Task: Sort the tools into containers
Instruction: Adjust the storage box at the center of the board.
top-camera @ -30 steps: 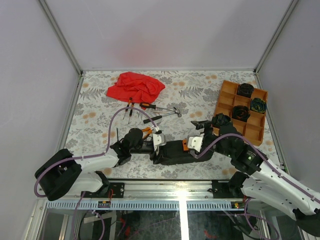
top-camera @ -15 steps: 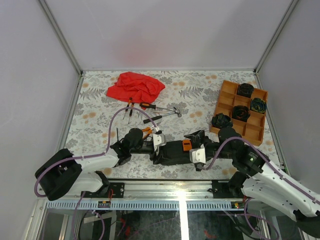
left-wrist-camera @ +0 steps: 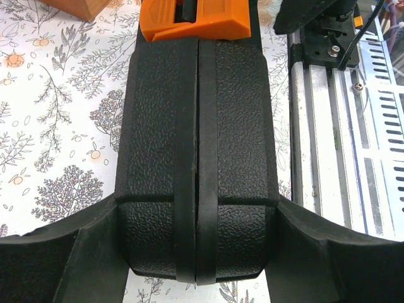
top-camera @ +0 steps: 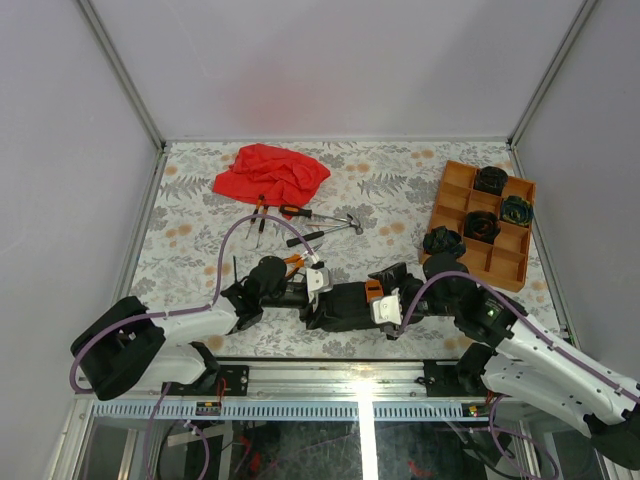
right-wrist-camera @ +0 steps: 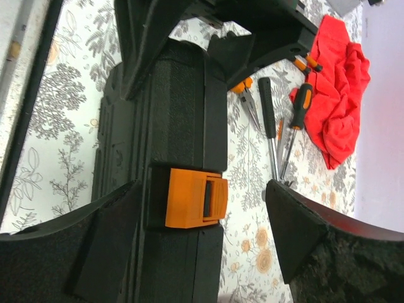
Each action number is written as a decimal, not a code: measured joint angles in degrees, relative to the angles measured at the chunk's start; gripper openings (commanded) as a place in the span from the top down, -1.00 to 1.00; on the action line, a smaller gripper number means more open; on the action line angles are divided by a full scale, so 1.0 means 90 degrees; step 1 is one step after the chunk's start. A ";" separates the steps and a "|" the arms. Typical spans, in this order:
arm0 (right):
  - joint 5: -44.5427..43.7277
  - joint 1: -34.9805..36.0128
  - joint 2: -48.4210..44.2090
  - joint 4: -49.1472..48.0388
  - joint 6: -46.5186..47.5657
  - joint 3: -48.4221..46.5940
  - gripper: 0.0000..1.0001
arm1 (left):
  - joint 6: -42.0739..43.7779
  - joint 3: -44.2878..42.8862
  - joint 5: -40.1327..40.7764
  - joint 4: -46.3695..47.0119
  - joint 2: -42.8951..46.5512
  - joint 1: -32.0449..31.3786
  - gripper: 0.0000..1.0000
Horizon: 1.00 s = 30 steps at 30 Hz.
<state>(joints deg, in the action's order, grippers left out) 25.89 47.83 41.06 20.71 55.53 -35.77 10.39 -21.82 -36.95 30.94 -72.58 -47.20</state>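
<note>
Closest to the arm bases, 1 black ribbed plastic clamshell tool case [top-camera: 345, 306] lies shut on the flower-patterned table [top-camera: 190, 215], just beyond the near rail. Its seam faces the left wrist cam, and there's 1 orange latch [right-wrist-camera: 196, 201] near the middle of its length. The left gripper [left-wrist-camera: 197, 255] pinches the case's left end, w/ both fingers [left-wrist-camera: 88, 252] pressed on the textured sides. The right gripper [right-wrist-camera: 202, 246] is spread wide around the latch. One of its fingers stands clear of the case w/ table showing btwn. The other sits close by the case's side, and contact can't be told.

Just past the left gripper lies 1 pair of orange-handled pliers [top-camera: 292, 262]. Farther out are 1 black-handled steel hammer [top-camera: 335, 228], 1 orange-and-black-handled screwdriver [top-camera: 291, 211] and 1 thin orange-handled tool [top-camera: 260, 215], prob. a 2nd pair of pliers but too small to be sure. With another thin one between the hammer and the screwdriver, that makes 5 tools loose on the table, all apart from the case. Beyond them is 1 crumpled red cloth [top-camera: 272, 172], its edge right at the far tools' handles.

At far right sits 1 orange tray with square compartments [top-camera: 461, 182]. There are 4 dark round coiled bundles in all. All 4 are in the tray, each in its own compartment: 1 at the far end [top-camera: 490, 180], 1 greenish bundle [top-camera: 516, 210] and 1 nearer [top-camera: 481, 226]. The 4th bundle [top-camera: 440, 241] lies in a compartment on the tray's left side.
</note>
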 measured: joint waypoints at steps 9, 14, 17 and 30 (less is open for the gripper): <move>-0.0432 0.0000 -0.0095 -0.0143 -0.0063 0.0129 -0.67 | 0.0022 -0.0007 -0.0027 -0.0005 -0.0027 0.0000 0.67; -0.0673 0.0000 -0.0168 -0.0306 -0.0114 0.0131 -0.67 | 0.0056 -0.0039 -0.0051 -0.0024 -0.0049 -0.0002 0.67; -0.0831 0.0000 -0.0221 -0.0418 -0.0141 0.0131 -0.67 | 0.0068 -0.0039 -0.0056 -0.0024 -0.0049 -0.0002 0.68; -0.1717 0.0000 -0.0032 -0.0872 -0.0270 0.0141 -0.67 | 0.0100 -0.0039 -0.0068 -0.0027 -0.0049 0.0000 0.68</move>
<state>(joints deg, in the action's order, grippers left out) 10.44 47.83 40.77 12.86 53.10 -34.50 11.29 -22.17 -37.56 30.70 -73.01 -47.20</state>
